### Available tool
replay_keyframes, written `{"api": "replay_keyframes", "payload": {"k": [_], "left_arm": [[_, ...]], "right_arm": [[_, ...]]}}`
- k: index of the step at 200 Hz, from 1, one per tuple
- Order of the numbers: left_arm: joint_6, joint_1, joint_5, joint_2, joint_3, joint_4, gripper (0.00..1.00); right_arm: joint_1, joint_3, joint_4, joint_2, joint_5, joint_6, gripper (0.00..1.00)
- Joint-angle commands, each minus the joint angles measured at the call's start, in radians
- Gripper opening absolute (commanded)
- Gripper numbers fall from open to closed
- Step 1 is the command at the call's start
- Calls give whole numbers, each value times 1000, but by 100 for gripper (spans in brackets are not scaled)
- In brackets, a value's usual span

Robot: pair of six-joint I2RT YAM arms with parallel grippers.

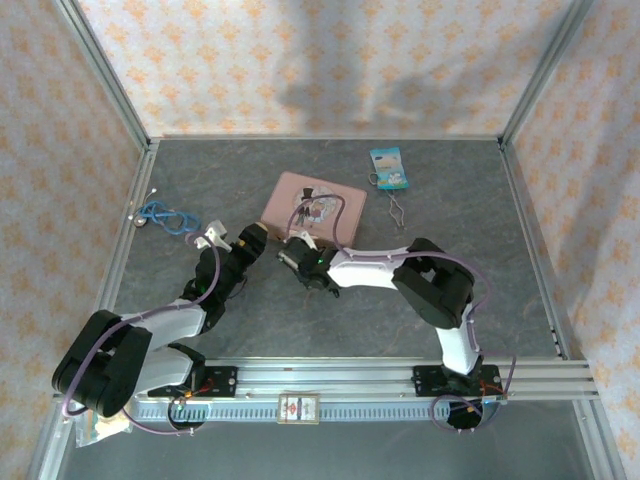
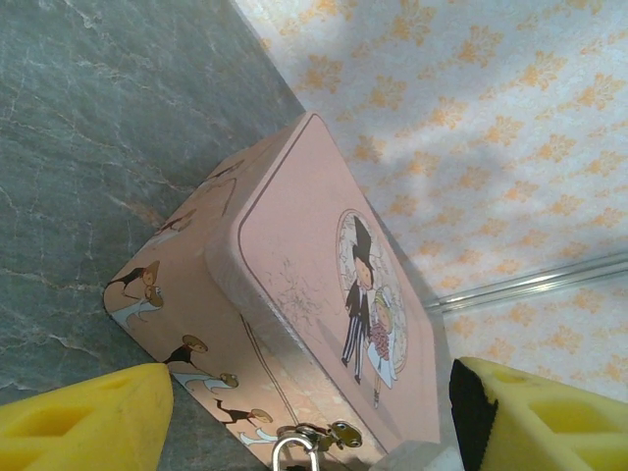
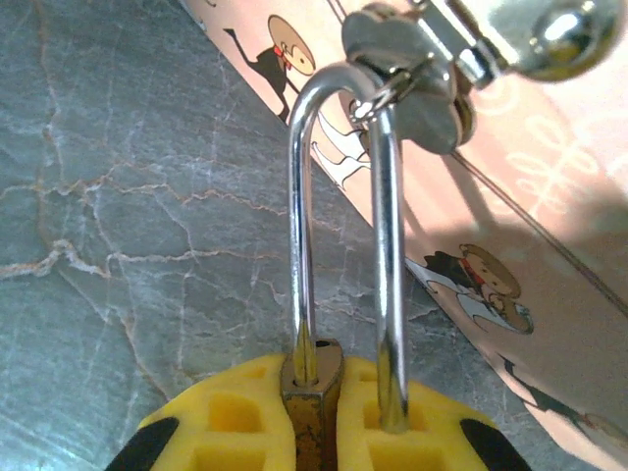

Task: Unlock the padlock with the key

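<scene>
The fingers (image 3: 231,432) of your right gripper (image 3: 314,392) were clamped on the padlock (image 3: 312,417), on its brass body. Its shackle (image 3: 386,245) hung through the hasp (image 3: 417,93) of the pink tin (image 2: 304,245). Your left gripper (image 2: 309,417) stood near the tin, fingers apart. The lock looked small, rigid and slick, so it was probably best held by its flat sides.

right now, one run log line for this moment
right gripper: shut on padlock body | shackle: through hasp of pink tin | left gripper: open, empty, facing pink tin
</scene>
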Motion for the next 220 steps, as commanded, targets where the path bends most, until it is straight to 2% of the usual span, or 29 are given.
{"api": "replay_keyframes", "payload": {"k": [1, 55, 92, 125, 147, 184, 220], "left_arm": [[32, 11, -5, -24, -15, -9, 72], [98, 41, 15, 5, 10, 4, 76], [193, 94, 128, 125, 131, 9, 76], [195, 139, 264, 280, 220, 81, 76], [216, 139, 307, 348, 267, 93, 75], [201, 137, 383, 429, 279, 160, 69], [197, 119, 428, 464, 273, 199, 58]], "right_arm": [[-40, -28, 25, -71, -147, -118, 0], [-138, -28, 13, -110, -338, -257, 0], [-155, -41, 32, -123, -394, -361, 0], [-164, -38, 14, -121, -386, -405, 0], [-183, -30, 4, -120, -437, -404, 0], [-190, 4, 7, -100, -479, -393, 0], [-191, 62, -23, -44, -487, -406, 0]]}}
